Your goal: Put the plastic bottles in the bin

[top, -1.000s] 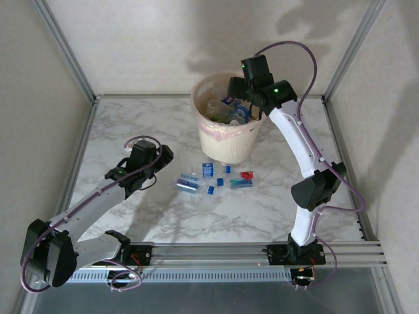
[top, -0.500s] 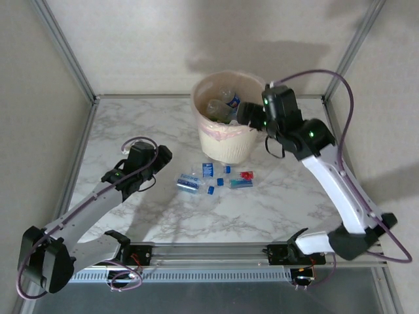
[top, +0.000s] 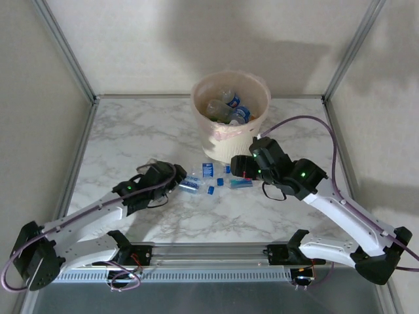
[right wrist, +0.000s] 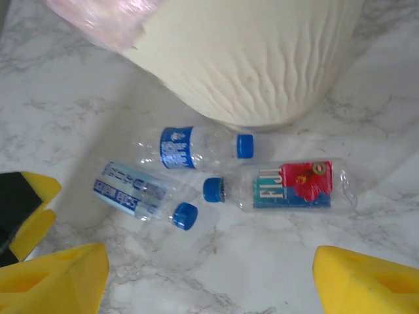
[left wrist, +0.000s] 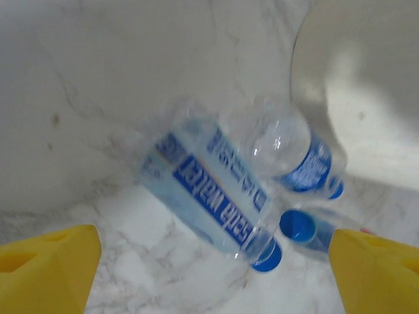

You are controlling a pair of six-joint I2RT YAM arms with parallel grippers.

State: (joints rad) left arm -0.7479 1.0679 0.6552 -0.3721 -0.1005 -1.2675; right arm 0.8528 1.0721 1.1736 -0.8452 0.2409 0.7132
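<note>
The bin point(top: 229, 140) is standing upright at the far centre of the marble table point(top: 131, 131), with its pinkish liner bag point(right wrist: 98, 13) folded over the rim. Several plastic bottles point(top: 226, 108) are lying inside it.

Three more bottles are lying on their sides on the table, just in front of the bin's base:
- a clear soda water bottle point(left wrist: 209, 193) with a blue cap
- a clear blue-labelled bottle point(right wrist: 196, 147), the one nearest the bin
- a Fiji bottle point(right wrist: 294, 186) with a red-and-blue label

The Fiji bottle's blue cap is pointing toward the soda water bottle. The blue-labelled bottle is lying just beside both.

The left gripper point(left wrist: 213, 271) is hovering over the soda water bottle. Its jaws are spread wide and its yellow fingers point(left wrist: 46, 265) are gripping nothing. The right gripper point(right wrist: 209, 281) is hovering above the Fiji bottle, near the bin, with its jaws likewise spread wide and gripping nothing. The two grippers are facing each other across the three loose bottles.
</note>
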